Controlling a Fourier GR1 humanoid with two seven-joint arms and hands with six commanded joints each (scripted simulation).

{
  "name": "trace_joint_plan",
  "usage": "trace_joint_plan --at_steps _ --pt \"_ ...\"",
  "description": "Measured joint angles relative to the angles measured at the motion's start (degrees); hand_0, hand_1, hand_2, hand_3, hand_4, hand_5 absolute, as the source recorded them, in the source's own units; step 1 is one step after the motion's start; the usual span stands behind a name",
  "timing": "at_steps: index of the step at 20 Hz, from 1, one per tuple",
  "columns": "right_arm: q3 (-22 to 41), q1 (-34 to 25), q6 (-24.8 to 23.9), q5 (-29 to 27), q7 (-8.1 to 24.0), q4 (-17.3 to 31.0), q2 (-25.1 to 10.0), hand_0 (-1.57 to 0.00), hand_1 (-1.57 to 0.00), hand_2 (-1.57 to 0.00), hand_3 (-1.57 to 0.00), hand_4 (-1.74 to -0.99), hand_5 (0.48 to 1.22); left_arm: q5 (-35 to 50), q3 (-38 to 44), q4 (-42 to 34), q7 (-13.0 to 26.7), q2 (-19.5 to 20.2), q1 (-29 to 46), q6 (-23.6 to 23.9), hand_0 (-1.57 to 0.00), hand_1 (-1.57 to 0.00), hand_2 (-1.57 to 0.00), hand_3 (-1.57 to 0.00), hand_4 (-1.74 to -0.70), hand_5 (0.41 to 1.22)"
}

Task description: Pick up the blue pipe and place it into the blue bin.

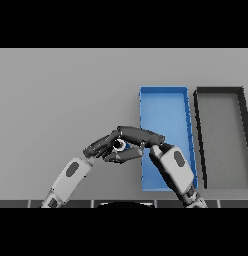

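Two bins on a grey tabletop [61,100], beyond and to the right of the meeting hands. Black bin [222,137] farthest right, well clear of both hands, long side running away from the robot. Blue bin [166,107] just left of it, the two close side by side but apart; near end partly covered by the right forearm, which crosses over its lower part. Right robot hand [138,135] reaching leftward from above the blue bin's left wall, fingers curled round a small pipe [121,145], thumb underneath, so clamped on it. Left robot hand [98,147] coming in from the lower left, fingers stretched out fairly straight toward the right hand, tips touching or nearly touching it at the pipe; cannot tell whether these fingers press the pipe itself. Pipe seen only as a small blue bit with a pale round end between the dark fingers, held just left of the blue bin's left wall, outside the bin; height over the tabletop not clear.
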Motion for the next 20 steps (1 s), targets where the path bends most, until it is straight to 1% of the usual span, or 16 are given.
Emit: trace_joint_plan --at_steps 2,3,4,5,7,8,9,10,11,13,14,15,17,18,19,20 --pt "-0.8 -0.8 -0.7 1.3 0.4 0.9 0.5 -1.57 -1.57 -1.57 -1.57 -1.485 1.219 0.0 0.2 0.8 -0.7 -0.5 0.0 0.4 -0.05 -0.04 -0.04 -0.02 -0.83 0.659" --pt "-0.6 -0.5 -0.1 1.8 -0.9 1.0 0.7 -1.57 -1.57 -1.57 -1.57 -1.487 1.220 0.5 0.3 -0.1 -0.2 -0.3 0.9 0.5 -0.04 -0.03 -0.04 -0.01 -0.84 0.636" --pt "-0.8 -0.3 0.0 1.7 -1.2 0.7 0.7 -1.57 -1.57 -1.57 -1.57 -1.488 1.220 1.4 0.7 -0.4 0.2 -0.4 1.2 0.4 -0.03 -0.03 -0.03 -0.01 -0.85 0.623" --pt "-0.5 -0.1 -0.2 1.4 -0.5 0.3 1.1 -1.57 -1.57 -1.57 -1.57 -1.490 1.220 1.8 0.8 -0.5 3.5 -0.6 1.5 0.7 -0.03 -0.02 -0.02 -0.01 -0.87 0.616" --pt "-1.5 -0.2 -0.8 0.7 -0.5 0.4 1.1 -1.57 -1.57 -1.57 -1.57 -1.492 1.220 2.4 1.0 -1.0 6.6 -0.8 2.1 1.2 -0.02 -0.01 -0.01 -0.01 -0.88 0.605" --pt "-1.8 -0.7 -1.4 -1.5 1.6 0.9 1.7 -1.57 -1.57 -1.57 -1.57 -1.492 1.221 2.5 1.2 -0.9 6.9 -0.6 2.5 1.2 -0.01 -0.01 -0.01 0.00 -0.88 0.593" --pt "-2.6 -1.8 -2.3 -5.7 4.6 1.4 2.0 -1.57 -1.57 -1.57 -1.57 -1.492 1.221 1.8 1.2 -0.5 6.4 -0.7 2.1 1.7 -0.01 -0.01 -0.01 0.00 -0.88 0.572" --pt "-3.2 -2.1 -3.4 -10.9 7.4 1.6 2.2 -1.57 -1.57 -1.57 -1.57 -1.492 1.221 1.8 1.0 -0.8 6.8 -0.6 2.1 1.5 -0.01 -0.01 -0.01 0.00 -0.88 0.555" --pt "-3.4 -3.0 -4.9 -14.4 9.5 1.1 2.4 -1.57 -1.57 -1.57 -1.57 -1.493 1.221 2.0 1.1 -1.2 7.3 -0.7 1.9 1.6 -0.01 0.00 -0.01 0.00 -0.87 0.543" --pt "-4.9 -5.5 -8.9 -21.1 13.5 0.4 1.1 -1.57 -1.57 -1.57 -1.57 -1.494 1.221 1.6 0.6 -1.1 6.8 -0.4 2.9 1.4 0.00 0.00 0.00 0.00 -0.87 0.529" --pt "-4.6 -7.4 -11.2 -23.8 13.7 0.5 -0.8 -1.57 -1.57 -1.57 -1.57 -1.493 1.221 1.6 0.3 -1.0 7.2 -0.9 2.8 1.5 0.00 0.00 0.00 0.00 -0.87 0.523" --pt "-4.9 -9.1 -12.6 -24.8 13.6 0.3 -1.2 -1.57 -1.57 -1.57 -1.57 -1.492 1.221 1.6 0.3 -1.0 7.4 -0.7 2.9 1.3 0.00 0.00 0.00 0.00 -0.86 0.515" --pt "-6.0 -14.1 -16.5 -27.7 13.7 1.2 -3.8 -1.57 -1.57 -1.57 -1.57 -1.493 1.221 1.5 0.5 -0.8 7.2 -0.7 2.8 1.4 0.00 0.00 0.00 0.00 -0.86 0.503" --pt "-6.9 -16.2 -17.5 -27.9 13.5 1.7 -4.3 -1.57 -1.57 -1.57 -1.57 -1.494 1.221 1.7 0.2 -1.6 6.6 -0.5 3.3 1.3 0.00 0.00 0.00 0.00 -0.86 0.498" --pt "-7.9 -18.1 -17.0 -28.7 12.7 1.8 -5.1 -1.57 -1.57 -1.57 -1.57 -1.494 1.221 1.4 -0.3 -2.5 6.3 -0.4 4.1 1.3 0.00 0.00 0.00 0.00 -0.86 0.493" --pt "-9.1 -21.0 -16.6 -28.1 11.5 3.0 -6.0 -1.57 -1.57 -1.57 -1.57 -1.495 1.221 1.1 -0.2 -1.9 7.5 -0.9 3.2 1.6 0.00 0.00 0.00 0.00 -0.87 0.486"
